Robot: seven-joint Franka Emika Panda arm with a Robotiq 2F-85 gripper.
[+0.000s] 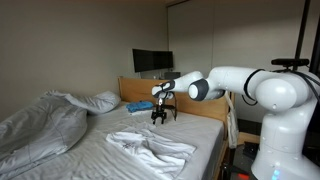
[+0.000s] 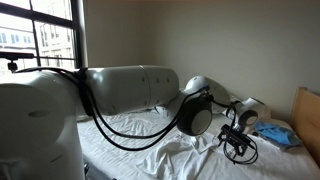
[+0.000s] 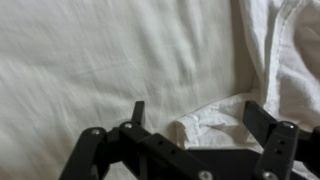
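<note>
The black two-finger gripper point(image 1: 160, 118) hangs low over the bed's white sheet point(image 1: 205, 128) with its fingers spread wide and empty, pointed downward so that the folded edge of the crumpled white cloth point(image 3: 212, 122) lies just beneath, between them.

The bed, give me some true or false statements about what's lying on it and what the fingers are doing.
1. The fingers stand open with nothing between them. True.
2. A white cloth lies crumpled on the bed. True.
3. The fingers clamp the blue item. False: it lies on the bed, apart from them.
4. The grey blanket is folded into a neat square. False: it is bunched in a heap.
5. A dark monitor stands beyond the bed. True.
</note>
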